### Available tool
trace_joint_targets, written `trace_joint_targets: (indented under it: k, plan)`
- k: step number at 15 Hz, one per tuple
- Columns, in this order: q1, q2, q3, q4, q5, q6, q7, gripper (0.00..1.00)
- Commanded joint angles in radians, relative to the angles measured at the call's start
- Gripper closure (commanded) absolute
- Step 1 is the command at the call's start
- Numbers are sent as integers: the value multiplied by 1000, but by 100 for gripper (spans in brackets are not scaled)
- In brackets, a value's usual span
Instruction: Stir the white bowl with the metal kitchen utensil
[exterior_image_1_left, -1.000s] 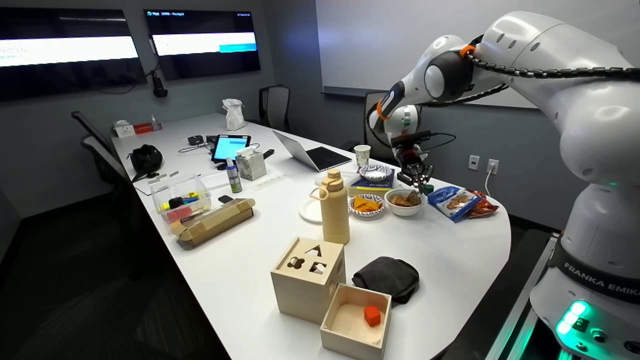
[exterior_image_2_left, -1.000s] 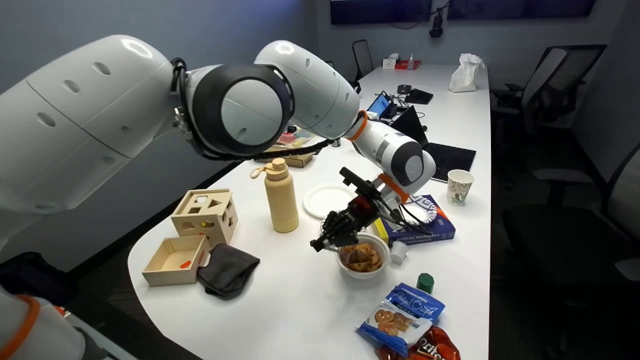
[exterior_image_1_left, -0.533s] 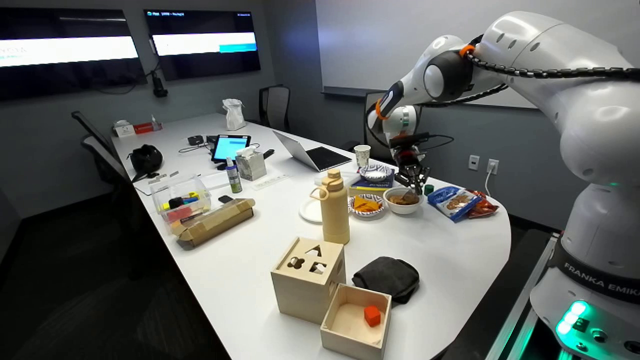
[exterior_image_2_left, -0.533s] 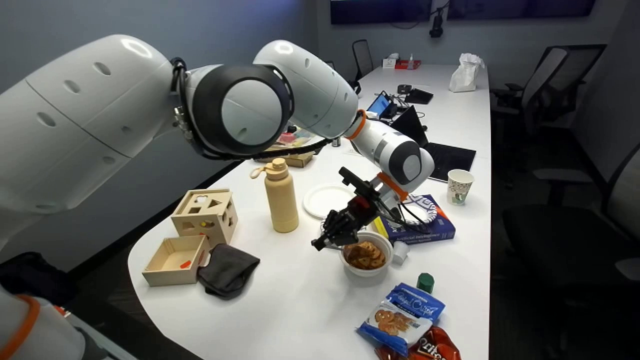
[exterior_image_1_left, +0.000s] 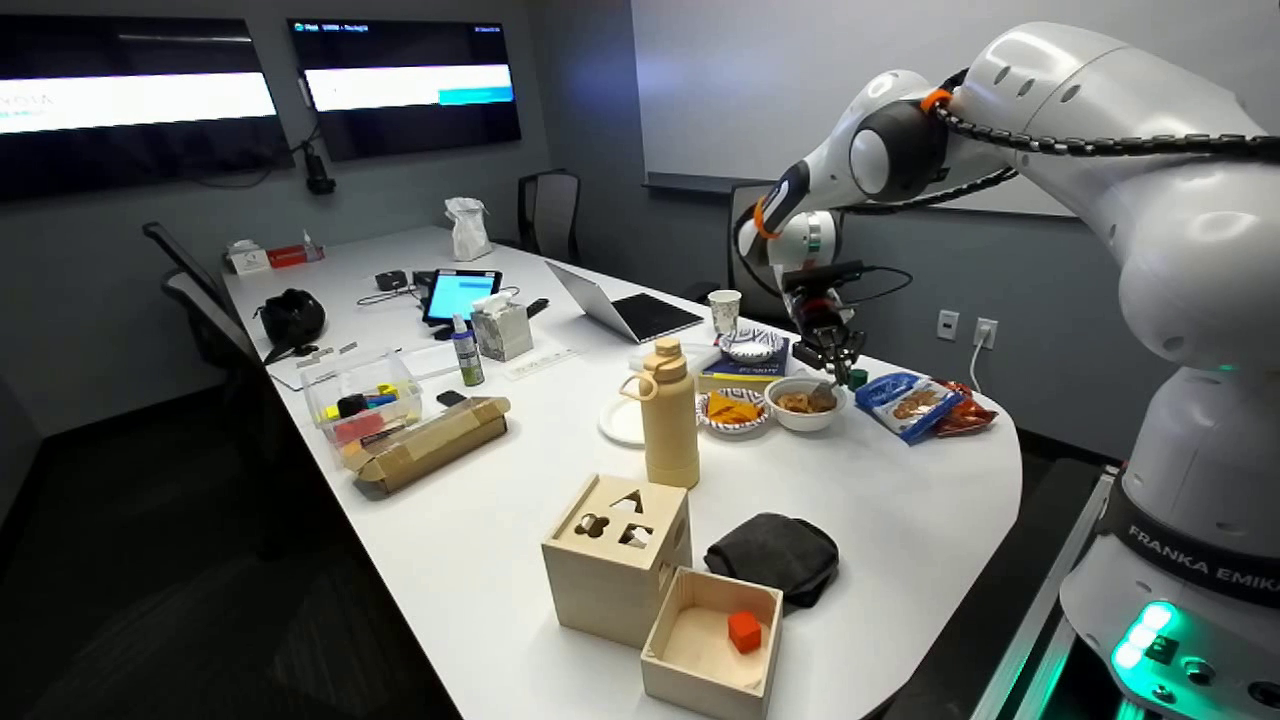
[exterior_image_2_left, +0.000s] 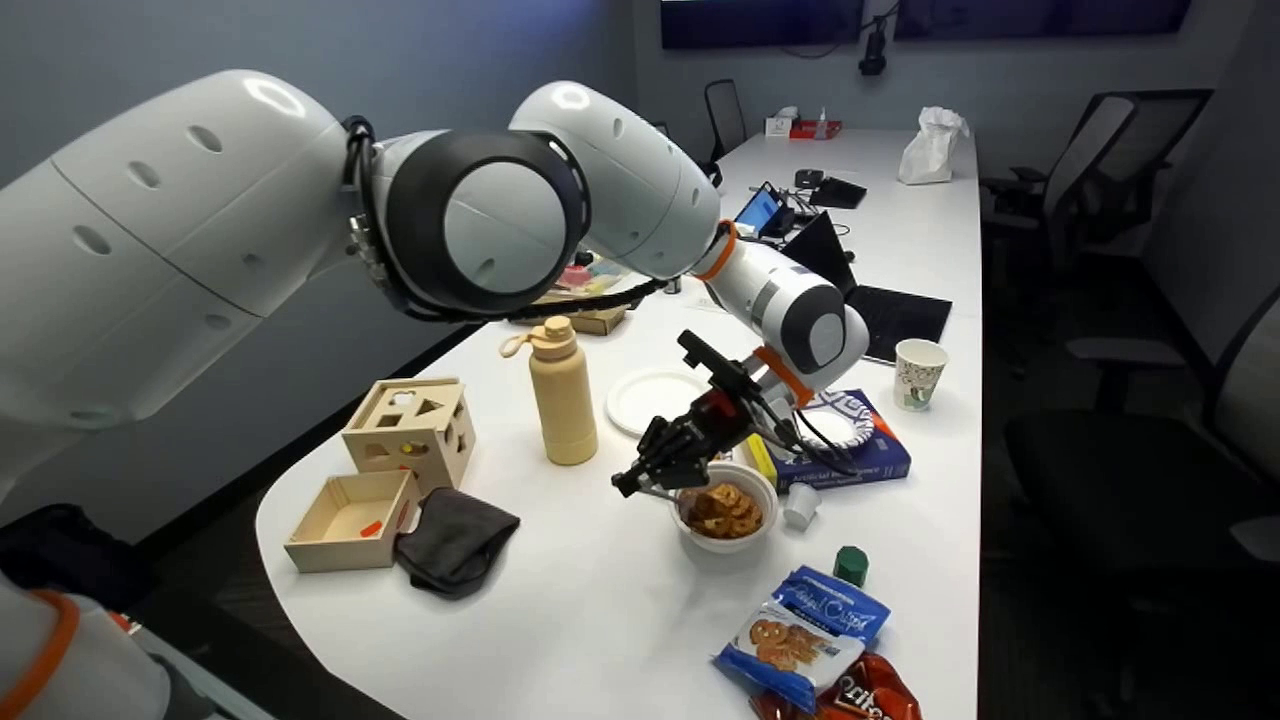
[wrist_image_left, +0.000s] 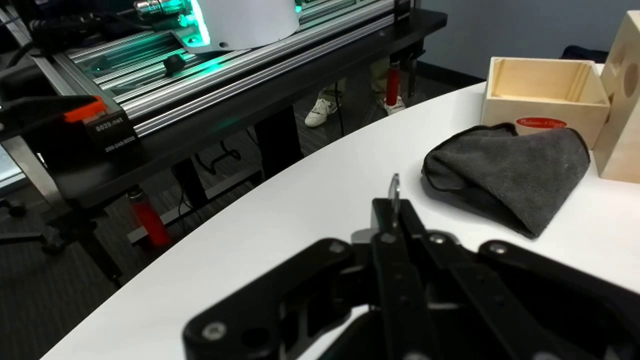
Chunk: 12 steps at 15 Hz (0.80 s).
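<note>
The white bowl (exterior_image_1_left: 803, 423) holds brown crackers and stands on the table near the chip bags; it also shows in an exterior view (exterior_image_2_left: 722, 546). My gripper (exterior_image_2_left: 634, 484) is over the bowl's near-side rim, tilted, with its fingers shut on the metal utensil (exterior_image_2_left: 665, 494). The utensil slants down from the fingers into the bowl among the crackers. In an exterior view the gripper (exterior_image_1_left: 840, 368) is above the bowl's rim. In the wrist view the gripper (wrist_image_left: 393, 212) is closed, with the utensil's thin end (wrist_image_left: 394, 187) standing out between the fingertips. The bowl is out of the wrist view.
Close to the bowl are a patterned bowl of orange chips (exterior_image_1_left: 733, 410), a blue book (exterior_image_2_left: 850, 465) bearing a patterned bowl, a small grey cup (exterior_image_2_left: 800, 505), a green cap (exterior_image_2_left: 851, 565) and a blue snack bag (exterior_image_2_left: 805, 635). A tan bottle (exterior_image_2_left: 565, 400) and dark cloth (exterior_image_2_left: 455, 540) stand farther off.
My gripper and the utensil have shifted slightly back and forth. The bowl moved a little with them and back, and the crackers in it lie differently.
</note>
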Motion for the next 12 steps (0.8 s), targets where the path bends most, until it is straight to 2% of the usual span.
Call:
trace_joint_targets:
  k: [1, 4, 12]
  plan:
    - [7, -4, -21, -5, 37, 75, 55, 99]
    - [4, -15, -17, -20, 41, 146, 63, 99]
    - [-21, -88, 4, -84, 28, 120, -82, 99]
